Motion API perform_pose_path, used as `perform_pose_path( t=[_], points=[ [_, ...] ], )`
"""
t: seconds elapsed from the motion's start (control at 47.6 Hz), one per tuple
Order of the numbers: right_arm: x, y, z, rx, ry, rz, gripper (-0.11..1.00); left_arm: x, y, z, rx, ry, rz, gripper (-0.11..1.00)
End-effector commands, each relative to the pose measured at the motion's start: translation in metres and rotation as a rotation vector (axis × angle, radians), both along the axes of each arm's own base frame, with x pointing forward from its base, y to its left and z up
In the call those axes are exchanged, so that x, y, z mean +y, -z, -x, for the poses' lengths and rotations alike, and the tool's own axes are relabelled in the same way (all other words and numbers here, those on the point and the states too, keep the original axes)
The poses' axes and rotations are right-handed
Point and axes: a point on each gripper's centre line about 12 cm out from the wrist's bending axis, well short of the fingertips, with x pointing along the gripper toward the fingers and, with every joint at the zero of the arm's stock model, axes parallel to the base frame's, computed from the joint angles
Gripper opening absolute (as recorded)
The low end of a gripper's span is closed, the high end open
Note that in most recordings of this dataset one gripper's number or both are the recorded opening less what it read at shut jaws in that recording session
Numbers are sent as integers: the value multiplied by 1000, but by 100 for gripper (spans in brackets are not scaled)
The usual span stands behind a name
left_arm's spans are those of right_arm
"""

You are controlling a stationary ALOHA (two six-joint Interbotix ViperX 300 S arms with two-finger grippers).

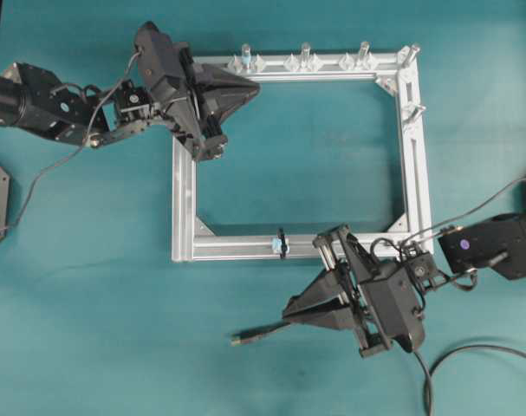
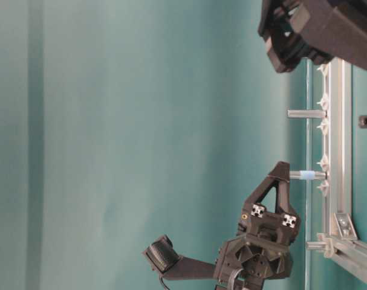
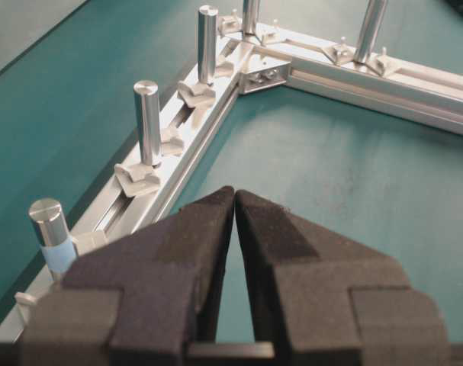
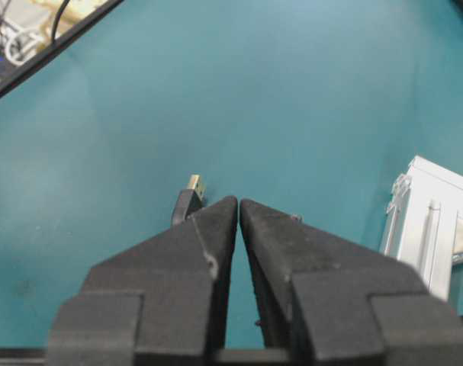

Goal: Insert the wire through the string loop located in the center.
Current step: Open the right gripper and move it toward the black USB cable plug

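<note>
Wire (image 1: 261, 332) lies at lower centre beneath the right gripper (image 1: 290, 309), whose jaws meet, gripping nothing; left gripper (image 1: 252, 87), upper left, likewise closed over the aluminium frame (image 1: 183, 208).

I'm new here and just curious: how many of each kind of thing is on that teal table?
Aluminium frame: 1
Upright silver pegs: 5
String loop: 1
Wire: 1
Robot grippers: 2, left gripper and right gripper
Total: 10
</note>
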Motion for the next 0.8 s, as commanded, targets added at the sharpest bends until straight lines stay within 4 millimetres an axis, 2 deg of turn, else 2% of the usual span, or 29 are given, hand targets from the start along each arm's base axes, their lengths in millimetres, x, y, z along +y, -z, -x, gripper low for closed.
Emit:
perform_pose_path(
  t=[0.0,0.042,0.105,0.147,0.252,0.462,0.777],
  points=[
    [0,-9,-4,-27,1,-10,19,-7,-30,-9,-55,46,-27,15],
    [-1,-8,-4,-24,3,-9,17,-8,-33,-9,-48,50,-26,12],
    [-1,-8,-4,-26,3,-10,4,-10,-39,-8,-40,56,-24,1],
    [-1,-9,-5,-27,3,-10,0,-11,-42,-7,-39,61,-24,0],
    [-1,-10,-5,-30,4,-12,0,-17,-45,-4,-31,74,-24,0],
    [-1,-8,-6,-11,5,-5,0,-31,-33,4,11,104,0,0],
    [0,-4,-11,64,12,26,0,-34,-29,8,72,100,58,0]
  ],
)
